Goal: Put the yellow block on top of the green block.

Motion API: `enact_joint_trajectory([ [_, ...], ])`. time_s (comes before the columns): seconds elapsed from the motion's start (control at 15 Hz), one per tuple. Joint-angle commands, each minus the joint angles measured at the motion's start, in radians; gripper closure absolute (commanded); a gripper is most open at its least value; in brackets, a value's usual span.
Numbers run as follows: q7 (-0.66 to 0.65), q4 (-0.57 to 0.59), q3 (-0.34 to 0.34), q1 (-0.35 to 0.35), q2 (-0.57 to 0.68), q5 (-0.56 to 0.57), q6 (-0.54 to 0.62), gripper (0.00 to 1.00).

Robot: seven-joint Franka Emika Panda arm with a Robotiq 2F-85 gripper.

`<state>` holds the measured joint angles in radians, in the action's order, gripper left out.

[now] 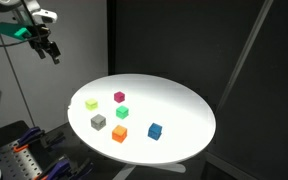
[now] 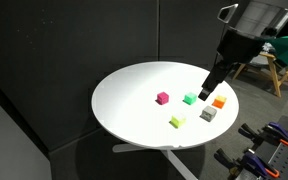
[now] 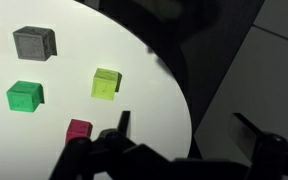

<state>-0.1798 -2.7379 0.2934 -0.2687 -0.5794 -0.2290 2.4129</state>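
On the round white table (image 1: 184, 105), the pale yellow block (image 1: 91, 103) lies near the left edge. The teal-green block (image 1: 122, 112) sits apart from it, toward the middle. In an exterior view the yellow block (image 2: 177, 121) is in front of the green block (image 2: 190, 98). The wrist view shows the yellow block (image 3: 106, 83) right of the green block (image 3: 25, 96). My gripper (image 1: 50, 52) hangs high above and beyond the table's edge, open and empty. Its dark fingers (image 3: 124, 122) frame the table rim in the wrist view, where the gripper (image 3: 189, 128) is over the dark floor.
Other cubes share the table: magenta (image 1: 119, 97), grey (image 1: 98, 122), orange (image 1: 119, 133) and blue (image 1: 155, 131). Black curtains stand behind the table. A cart with tools (image 1: 24, 155) sits below the table's edge, and a wooden stand (image 2: 269, 65) is off to one side.
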Motion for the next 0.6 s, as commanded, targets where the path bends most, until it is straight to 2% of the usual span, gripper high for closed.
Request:
enact_joint_trajectory([
  [0.0, -0.008, 0.001, -0.013, -0.013, 0.001, 0.012, -0.001, 0.00],
  [0.53, -0.009, 0.005, -0.012, -0.014, 0.005, 0.010, 0.005, 0.00],
])
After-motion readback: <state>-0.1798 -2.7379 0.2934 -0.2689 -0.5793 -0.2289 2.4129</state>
